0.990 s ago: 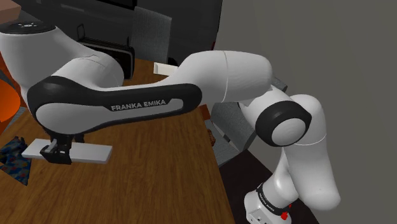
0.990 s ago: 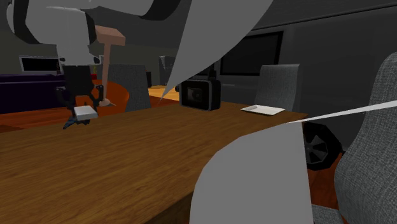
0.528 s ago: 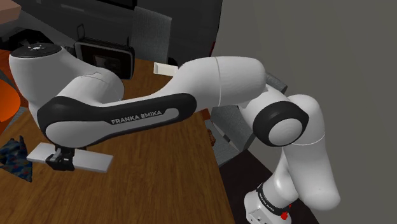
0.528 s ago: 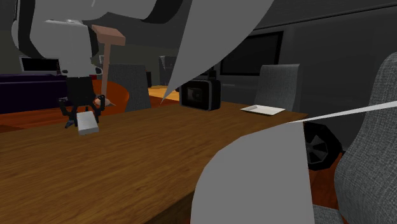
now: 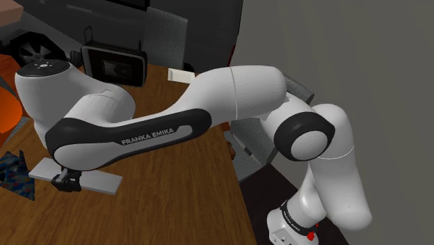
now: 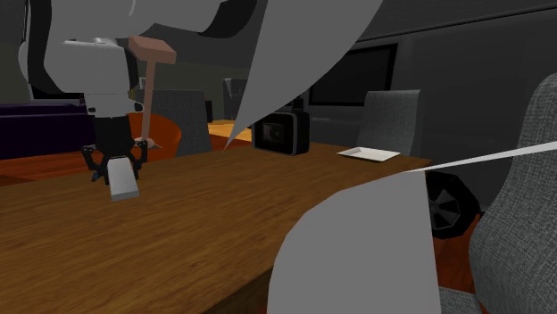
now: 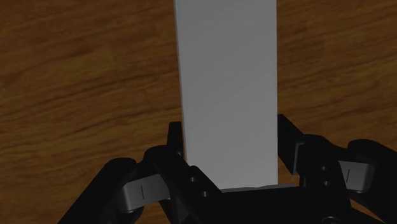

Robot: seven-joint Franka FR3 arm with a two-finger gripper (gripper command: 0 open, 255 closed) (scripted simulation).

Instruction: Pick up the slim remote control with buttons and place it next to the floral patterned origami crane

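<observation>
Gripper [image 7: 229, 139] clenched on the remote [image 7: 228, 89], a plain grey slab; fingers [image 7: 177, 145] press its two long edges. Most of the slab's length runs out ahead of the jaws, unsupported.

Directly under the jaws: brown wooden table [image 7: 83, 95], close. Cannot tell whether the remote touches it yet; in the second exterior view it hangs tilted, free end low.

Just past the remote's short end, to one side of the jaws: the crane [image 5: 15, 174], blue patterned, near or touching.

Risks, as judged:
- Narrow grip, long overhang: slab may pivot between the pads.
- Letting go while tilted: low end strikes first, remote skids.
- Any sideways drift toward the crane would shove it; it looks light.
</observation>
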